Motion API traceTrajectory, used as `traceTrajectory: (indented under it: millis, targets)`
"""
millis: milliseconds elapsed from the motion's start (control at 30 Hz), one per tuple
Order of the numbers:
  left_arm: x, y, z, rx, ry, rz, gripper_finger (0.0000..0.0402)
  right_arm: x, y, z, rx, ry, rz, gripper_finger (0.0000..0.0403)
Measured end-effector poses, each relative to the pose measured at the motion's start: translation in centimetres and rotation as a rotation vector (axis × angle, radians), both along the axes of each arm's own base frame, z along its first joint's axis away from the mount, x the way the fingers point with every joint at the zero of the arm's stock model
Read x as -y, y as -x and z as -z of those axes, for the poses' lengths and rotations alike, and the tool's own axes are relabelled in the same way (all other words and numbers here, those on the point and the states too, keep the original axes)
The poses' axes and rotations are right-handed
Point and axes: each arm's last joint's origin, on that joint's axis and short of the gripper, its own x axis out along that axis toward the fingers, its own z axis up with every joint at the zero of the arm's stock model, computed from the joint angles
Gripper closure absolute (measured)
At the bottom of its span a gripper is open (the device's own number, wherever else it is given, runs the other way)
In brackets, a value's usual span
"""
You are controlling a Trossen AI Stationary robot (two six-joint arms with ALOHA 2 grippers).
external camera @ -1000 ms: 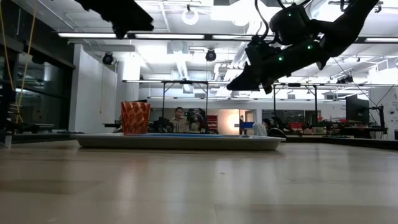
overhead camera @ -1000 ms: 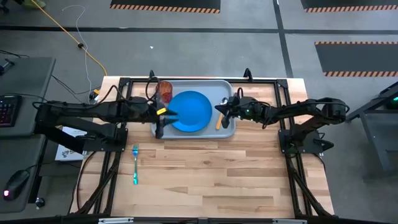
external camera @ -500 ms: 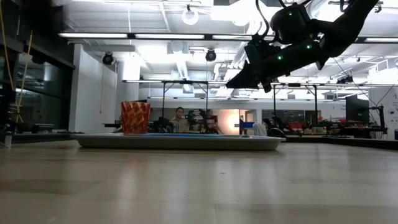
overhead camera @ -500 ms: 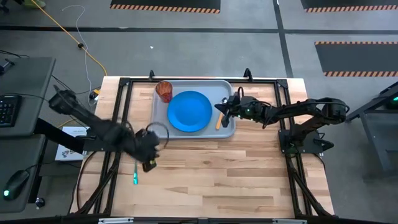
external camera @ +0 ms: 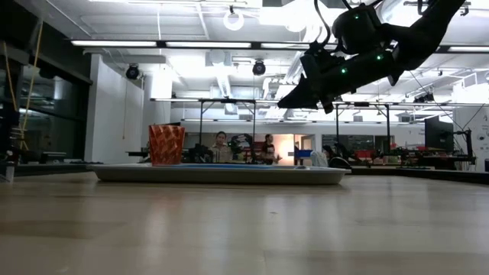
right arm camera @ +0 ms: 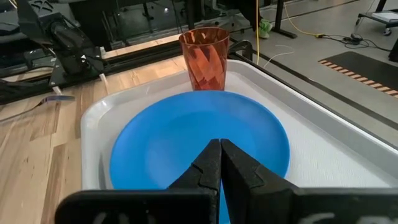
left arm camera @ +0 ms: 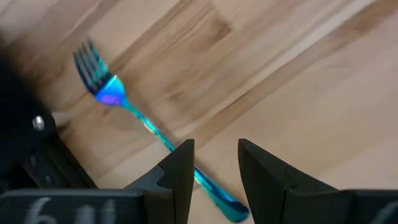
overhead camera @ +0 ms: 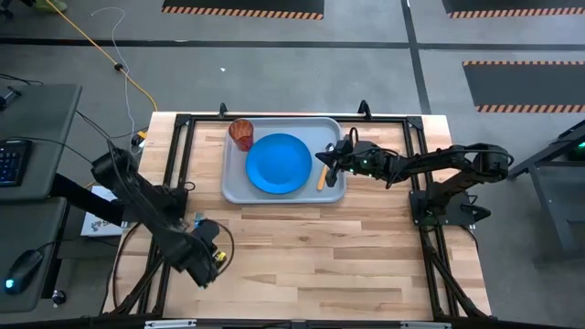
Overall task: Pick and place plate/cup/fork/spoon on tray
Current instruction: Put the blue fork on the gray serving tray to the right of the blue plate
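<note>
The blue plate (overhead camera: 279, 164), the reddish-brown cup (overhead camera: 241, 133) and the orange-handled spoon (overhead camera: 321, 179) lie on the grey-blue tray (overhead camera: 230, 187) at the table's far side. The teal-handled fork (left arm camera: 143, 121) lies flat on the bare wood near the table's left edge. In the high view only its tine end (overhead camera: 197, 221) shows past my left arm. My left gripper (left arm camera: 216, 168) is open over the fork's handle end and also shows in the high view (overhead camera: 208, 260). My right gripper (overhead camera: 322, 159) is shut and empty above the tray's right part, raised well clear in the low view (external camera: 284, 105).
The tray's raised rim (external camera: 221, 175) and the upright cup (external camera: 166, 144) stand at the far side. Dark frame rails run along the table's left and right edges (overhead camera: 174, 183). Bare wood fills the near half. People show in the room behind.
My left gripper has swung from the tray's left edge toward the table's near-left corner and now hangs over the fork. The fork, tray, plate, cup and spoon have stayed put.
</note>
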Motion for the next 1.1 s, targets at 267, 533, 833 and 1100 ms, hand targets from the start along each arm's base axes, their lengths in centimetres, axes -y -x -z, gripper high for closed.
traceTrajectory:
  millis: [267, 533, 833, 1100]
  targets:
    - [1.2, 1.7, 2.8, -0.053, -0.092, -0.102, 0.0287, 0.3, 0.1, -0.1, 0.008, 0.005, 0.009, 0.0402]
    - [-1.0, 3.6, 2.9, 0.06, -0.014, -0.194, 0.0287, 0.5, 0.1, -0.1, 0.018, -0.021, 0.025, 0.0402]
    - [-3.5, 5.2, 4.5, 0.078, 0.004, -0.263, 0.0287, 0.5, 0.1, 0.0, 0.014, -0.025, 0.025, 0.0402]
    - [-3.6, 5.2, 6.2, 0.137, 0.088, -0.267, 0.0287, 0.5, 0.1, 0.0, 0.018, -0.048, 0.029, 0.0402]
